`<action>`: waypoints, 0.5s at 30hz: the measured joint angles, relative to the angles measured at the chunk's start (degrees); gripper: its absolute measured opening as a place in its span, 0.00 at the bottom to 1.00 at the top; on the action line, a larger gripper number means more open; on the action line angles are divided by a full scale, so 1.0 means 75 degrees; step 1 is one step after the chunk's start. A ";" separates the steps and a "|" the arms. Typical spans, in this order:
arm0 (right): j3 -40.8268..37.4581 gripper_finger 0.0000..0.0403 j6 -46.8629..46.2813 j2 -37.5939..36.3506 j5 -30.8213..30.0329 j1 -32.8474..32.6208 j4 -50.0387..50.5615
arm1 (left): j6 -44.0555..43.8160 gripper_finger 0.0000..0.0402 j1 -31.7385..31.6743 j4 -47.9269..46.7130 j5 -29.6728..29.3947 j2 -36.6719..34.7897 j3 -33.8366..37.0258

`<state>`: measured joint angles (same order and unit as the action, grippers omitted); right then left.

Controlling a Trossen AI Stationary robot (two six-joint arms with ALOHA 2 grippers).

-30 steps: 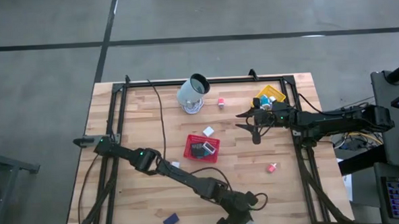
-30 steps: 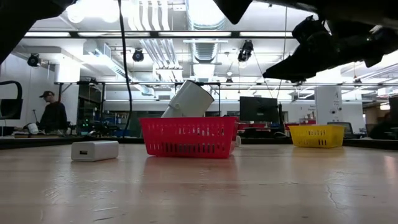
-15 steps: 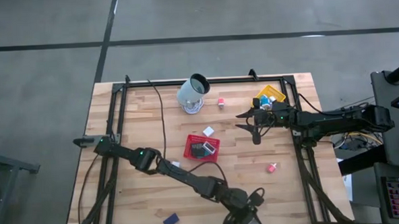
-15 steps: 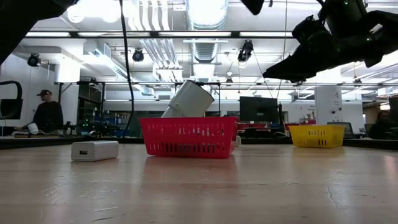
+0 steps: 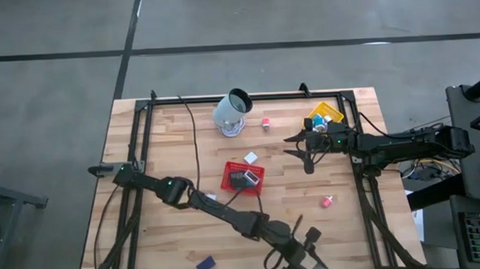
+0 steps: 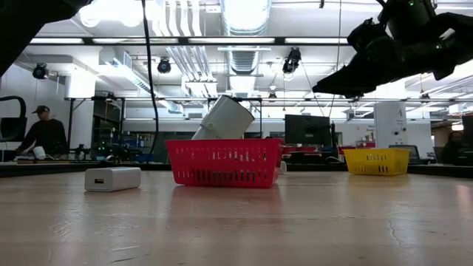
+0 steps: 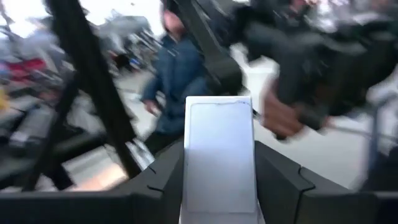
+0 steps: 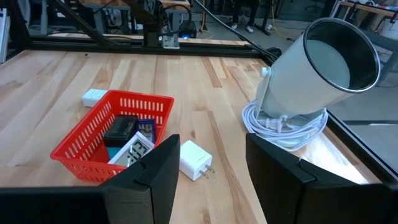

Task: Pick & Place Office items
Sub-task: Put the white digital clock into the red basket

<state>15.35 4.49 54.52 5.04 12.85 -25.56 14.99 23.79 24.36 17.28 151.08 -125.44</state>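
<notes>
My left gripper (image 5: 308, 243) is near the table's near edge, right of the middle, and is shut on a white flat block (image 7: 219, 143). My right gripper (image 5: 296, 148) hangs open above the table between the red tray (image 5: 243, 177) and the yellow tray (image 5: 327, 114). Several small items lie in the red tray (image 8: 112, 134), among them a black block (image 8: 121, 129). A white plug block (image 8: 195, 159) lies on the table just beyond that tray. Loose on the wood are a dark blue block (image 5: 205, 265), a pink-red piece (image 5: 328, 200) and a pink piece (image 5: 266, 122). My left gripper pinches the white block between its two fingers (image 7: 155, 180), one on each long side. The block's upper end (image 7: 219, 106) stands out past the fingertips. It is lifted clear of the table, with only the room showing behind it.
A large pale cup (image 5: 232, 110) lies tilted on a coil of white cable (image 8: 283, 124) near the far edge. Another white block (image 6: 112, 179) sits left of the red tray in the low view. A black frame edges the table, and a person stands in the room beyond.
My left gripper has risen from the near edge and moved toward the table's right, turning as it went. It has left the top of the low view, carrying the white block up with it. The right arm has kept still.
</notes>
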 joint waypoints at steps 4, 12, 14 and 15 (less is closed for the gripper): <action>-0.0003 0.44 0.0000 0.0000 0.0006 -0.0050 -0.0003 | -0.0192 0.38 -0.0021 0.1327 -0.0690 -0.0117 0.0540; -0.0003 0.44 0.0023 0.0000 -0.0003 -0.0082 -0.0051 | -0.0080 0.38 -0.0164 0.1530 -0.0976 -0.1303 0.2280; -0.0003 0.44 0.0026 0.0000 0.0000 -0.0082 -0.0050 | -0.0023 0.38 -0.0185 0.1661 -0.1213 -0.1723 0.2971; -0.0003 0.44 0.0026 0.0000 -0.0003 -0.0082 -0.0053 | 0.0007 0.38 -0.0204 0.1824 -0.1303 -0.1937 0.3318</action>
<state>15.33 4.69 54.52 5.02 12.23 -25.96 15.05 22.26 38.04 7.51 136.55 -100.56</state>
